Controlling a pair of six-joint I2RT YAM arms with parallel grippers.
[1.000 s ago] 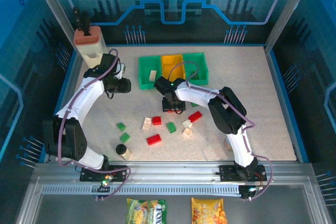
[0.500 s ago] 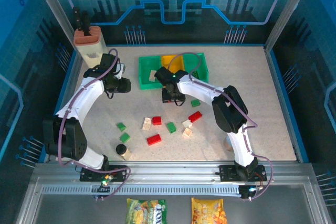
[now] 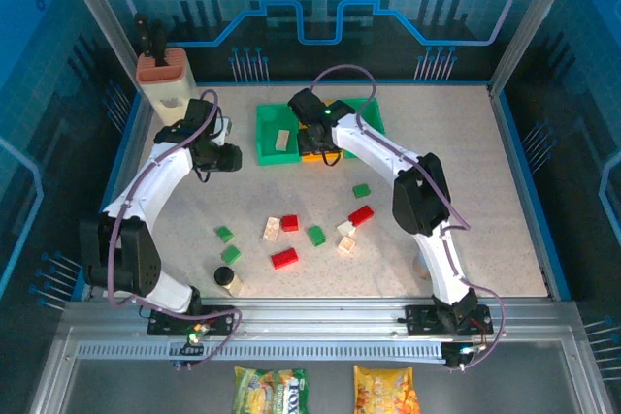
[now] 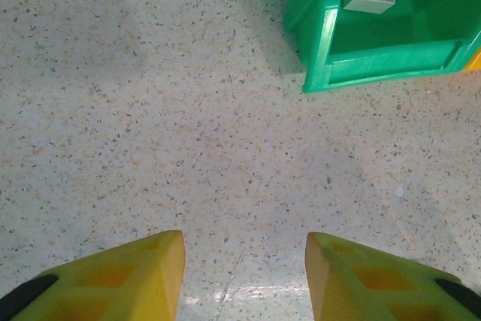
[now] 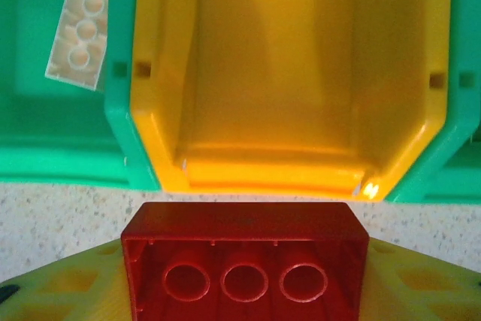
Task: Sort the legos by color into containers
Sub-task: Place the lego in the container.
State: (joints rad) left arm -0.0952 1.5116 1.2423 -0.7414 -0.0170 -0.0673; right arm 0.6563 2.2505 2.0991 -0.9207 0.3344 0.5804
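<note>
My right gripper (image 5: 244, 272) is shut on a red lego (image 5: 244, 219), held underside up just in front of the yellow container (image 5: 289, 73). From above, the right gripper (image 3: 318, 146) hangs over that yellow container (image 3: 312, 156), between the two green containers (image 3: 264, 133) (image 3: 371, 115). A cream lego (image 5: 77, 31) lies in the left green one. My left gripper (image 4: 244, 261) is open over bare table beside that container's corner (image 4: 331, 43). Red (image 3: 361, 214), green (image 3: 316, 236) and cream (image 3: 272, 230) legos lie scattered mid-table.
A beige knife block (image 3: 165, 79) stands at the back left. A small dark-capped jar (image 3: 224, 276) sits near the front left. Blue walls fence the table.
My right gripper has carried the red lego from mid-table back to the yellow container. The left arm has not moved.
</note>
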